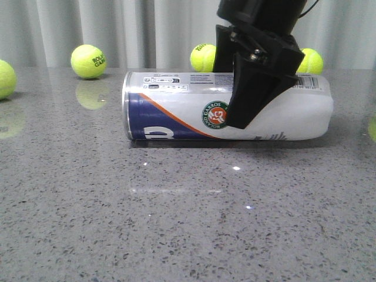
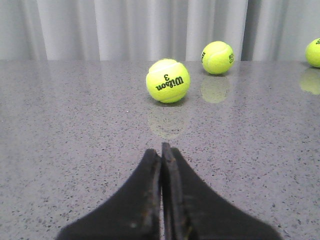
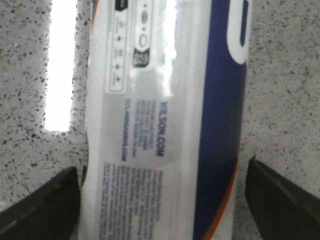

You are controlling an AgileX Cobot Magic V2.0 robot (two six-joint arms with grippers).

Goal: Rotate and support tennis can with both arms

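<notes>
From the front, the black right gripper (image 1: 249, 97) straddles the long white-and-navy plastic tennis can (image 1: 226, 106) lying on the grey speckled table (image 1: 176, 217); the left gripper (image 2: 161, 160) is pressed closed, empty; the right wrist shows fingers (image 3: 42, 202) spread wide, apparently clear of the can between them, so they should close squarely.

- The tennis can (image 1: 229, 106) lies on its side across the middle of the table (image 1: 176, 223), rim end to the left
- The right gripper (image 1: 252, 88) hangs over the can right of its middle; its fingers straddle the can, one before it, one behind
- Behind the can, one tennis ball (image 1: 89, 61) sits to the left; another (image 1: 203, 57) near the middle; a third (image 1: 310, 60) to the right
- The left gripper (image 2: 161, 150) is low over the table; a ball (image 2: 168, 80) lies ahead of it
</notes>
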